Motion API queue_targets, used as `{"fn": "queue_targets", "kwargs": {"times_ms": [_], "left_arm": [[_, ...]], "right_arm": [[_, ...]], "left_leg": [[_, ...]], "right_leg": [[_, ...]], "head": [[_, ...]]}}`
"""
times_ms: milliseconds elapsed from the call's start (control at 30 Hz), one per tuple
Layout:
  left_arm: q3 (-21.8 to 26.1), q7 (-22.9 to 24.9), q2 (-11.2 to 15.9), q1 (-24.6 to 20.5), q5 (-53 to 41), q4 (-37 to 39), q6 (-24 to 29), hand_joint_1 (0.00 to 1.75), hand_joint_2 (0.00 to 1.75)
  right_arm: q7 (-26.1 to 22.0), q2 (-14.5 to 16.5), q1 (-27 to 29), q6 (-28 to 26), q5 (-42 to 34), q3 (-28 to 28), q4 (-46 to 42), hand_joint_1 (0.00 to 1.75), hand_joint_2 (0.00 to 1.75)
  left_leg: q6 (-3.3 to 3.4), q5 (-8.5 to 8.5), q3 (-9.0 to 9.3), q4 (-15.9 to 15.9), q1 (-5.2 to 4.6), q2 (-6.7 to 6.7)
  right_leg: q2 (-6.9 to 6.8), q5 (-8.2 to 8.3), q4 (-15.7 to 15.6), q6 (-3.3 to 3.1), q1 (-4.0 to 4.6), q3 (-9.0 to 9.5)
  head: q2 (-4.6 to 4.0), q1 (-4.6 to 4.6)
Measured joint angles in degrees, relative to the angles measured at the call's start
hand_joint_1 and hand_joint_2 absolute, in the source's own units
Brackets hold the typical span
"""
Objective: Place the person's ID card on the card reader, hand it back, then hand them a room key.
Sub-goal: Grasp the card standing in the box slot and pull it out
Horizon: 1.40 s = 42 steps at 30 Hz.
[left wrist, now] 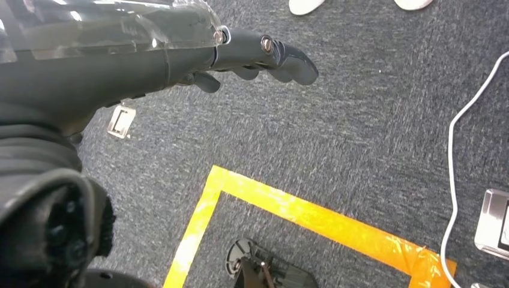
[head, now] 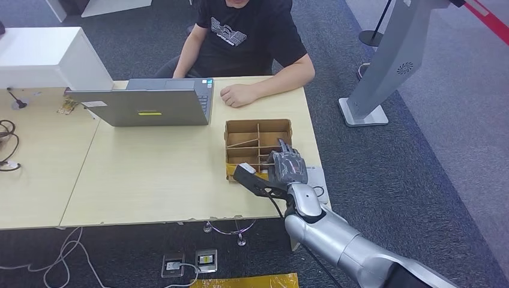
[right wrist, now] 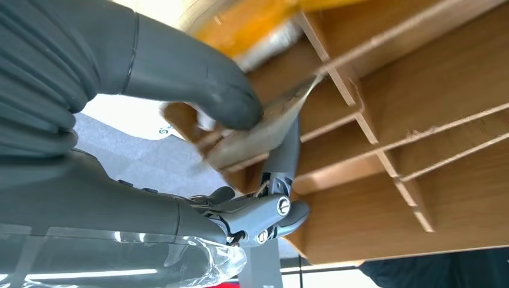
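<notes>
The right robot hand (right wrist: 198, 150) pinched what looked like a room key (right wrist: 264, 129) between thumb and fingers at the divided cardboard box (head: 258, 129) on the tabletop (head: 150, 174), handover pending; the left robot hand (left wrist: 240, 57) hung spread, holding nothing.

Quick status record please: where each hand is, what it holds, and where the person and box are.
right hand: at the near end of the divided cardboard box on the table
right hold: thumb and fingers pinch a thin card at a compartment
left hand: hanging over carpet, holding nothing, fingers loosely extended
person: seated at the far side, hand resting on the table
laptop: open, left of the box
</notes>
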Motion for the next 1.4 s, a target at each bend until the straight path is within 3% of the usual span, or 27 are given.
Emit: {"fn": "queue_targets", "kwargs": {"times_ms": [567,767,1000,1400], "left_arm": [[3.9,-2.0,-0.7,0.4,-0.5,0.1,0.0,0.0,0.0],[5.7,-2.8,-0.7,0.4,-3.8,0.2,0.0,0.0,0.0],[8.1,-3.0,-1.1,0.4,-7.9,0.3,0.0,0.0,0.0],[9.7,-3.5,-2.0,0.0,-9.5,0.3,0.0,0.0,0.0]], "right_arm": [[-3.2,1.3,-0.5,-3.1,1.8,0.0,3.2,1.75,1.75],[0.5,1.5,-2.6,-4.4,8.7,0.0,1.4,1.75,1.75],[6.0,0.6,-6.6,-1.2,16.9,-0.9,-6.4,1.75,1.75],[8.0,-1.8,-7.9,2.3,18.9,-3.0,-15.4,1.75,1.75]], "left_leg": [[-0.02,0.01,0.04,0.0,0.03,0.03],[-0.02,0.02,0.03,0.0,0.03,0.04],[-0.02,0.02,0.05,0.0,0.03,0.07],[-0.02,0.02,0.05,0.0,0.03,0.08]], "right_leg": [[0.1,0.02,0.0,-0.01,0.04,0.04],[0.12,0.02,0.0,-0.01,0.04,0.02],[0.14,0.02,0.0,-0.01,0.04,0.01],[0.15,0.02,0.0,-0.01,0.04,0.0]], "head": [[0.0,0.0],[0.0,-0.01],[0.0,-0.01],[0.0,-0.01]]}}
